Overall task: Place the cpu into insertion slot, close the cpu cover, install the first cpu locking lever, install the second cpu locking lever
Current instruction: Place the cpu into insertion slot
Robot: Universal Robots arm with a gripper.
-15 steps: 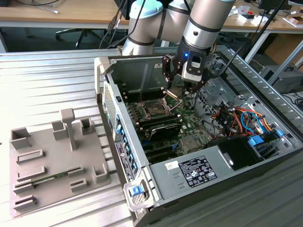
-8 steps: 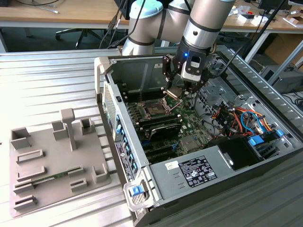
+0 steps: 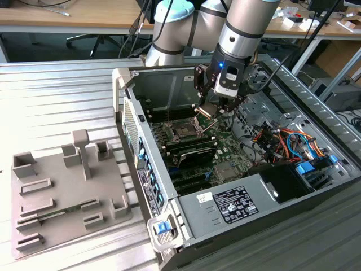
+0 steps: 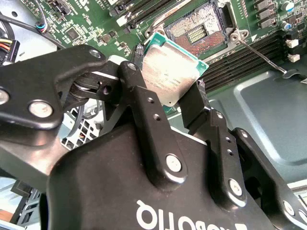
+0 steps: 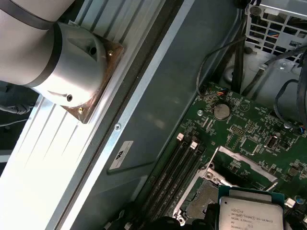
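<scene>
Gripper (image 4: pixel 163 82) clamped on the cpu (image 4: pixel 173 64) across two opposite edges, chip tilted and held in air over the motherboard (image 4: pixel 81 14). Open insertion slot (image 4: pixel 199 28) sits just beyond the chip's free edge, toward the motherboard's middle. Bare contacts showing, chip not seated.

The cpu (image 4: pixel 169 76) has a dull silver top and a green border. The gripper (image 4: pixel 166 85) is black. The motherboard (image 4: pixel 86 19) is green, the case (image 3: pixel 163 84) grey, the cables (image 3: pixel 284 135) orange and blue.
</scene>
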